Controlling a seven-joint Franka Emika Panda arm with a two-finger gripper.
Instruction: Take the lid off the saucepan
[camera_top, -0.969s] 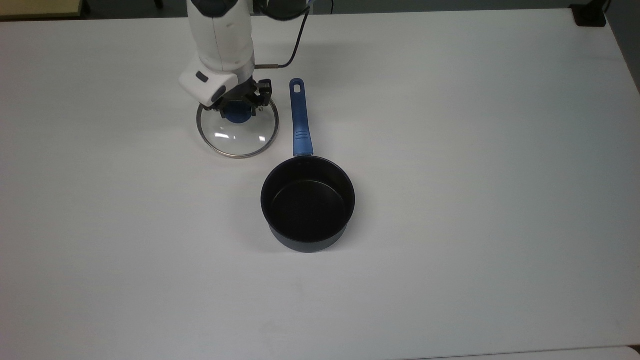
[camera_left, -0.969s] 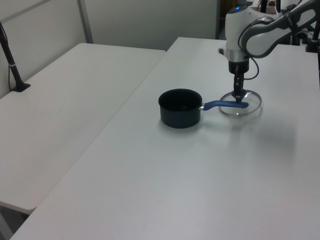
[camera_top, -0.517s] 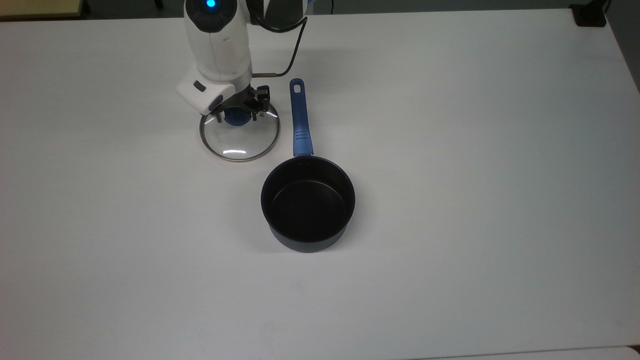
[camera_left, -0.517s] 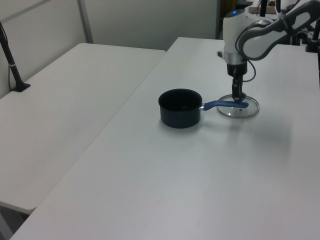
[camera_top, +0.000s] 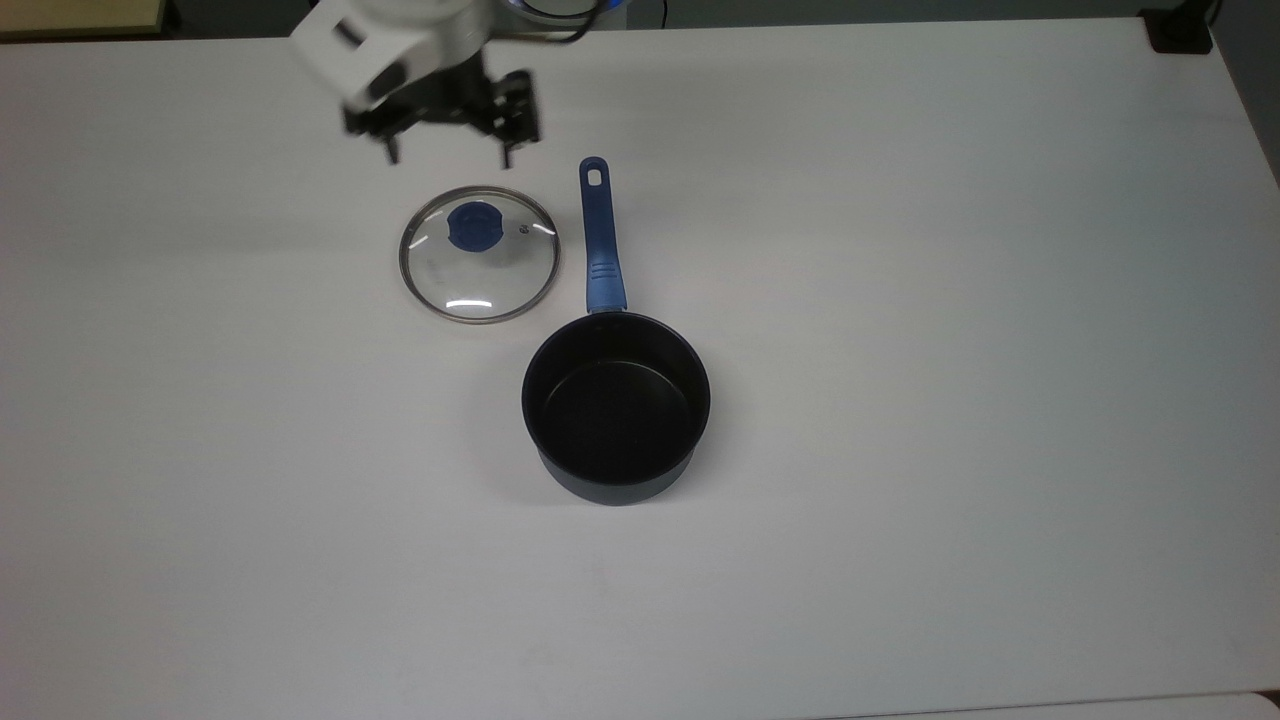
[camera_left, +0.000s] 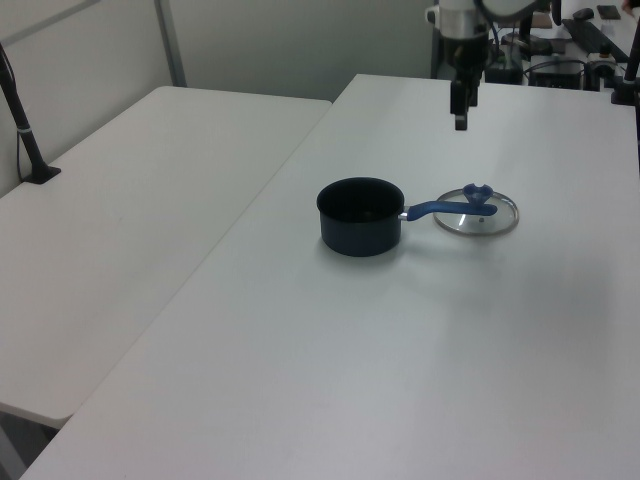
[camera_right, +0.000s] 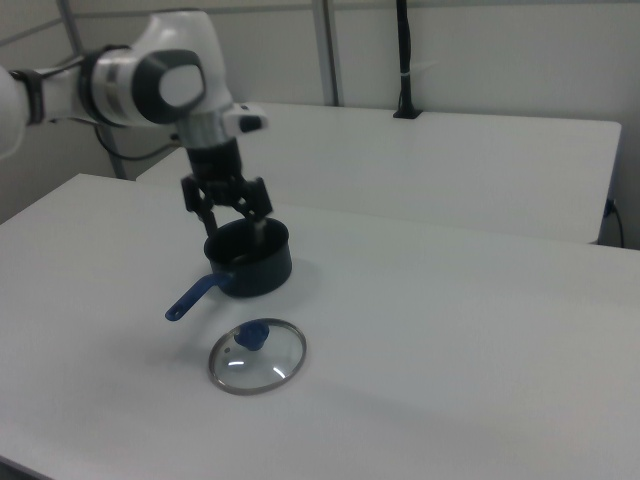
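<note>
**A:** What does the top view give?

**B:** The lid lies flat on the white table, just beside the saucepan handle on the top view's left, not touching it. The gripper hangs above the table past the lid's far edge, fingers spread apart and holding nothing. Wide bare table surrounds both things.

**A:** And the left view?

**B:** The gripper is high over the table, well clear of the lid, which sits beyond the handle's end.

**A:** The right view?

**B:** The lid rests near the table's front edge; the saucepan stands behind it, with the gripper parted above.
</note>
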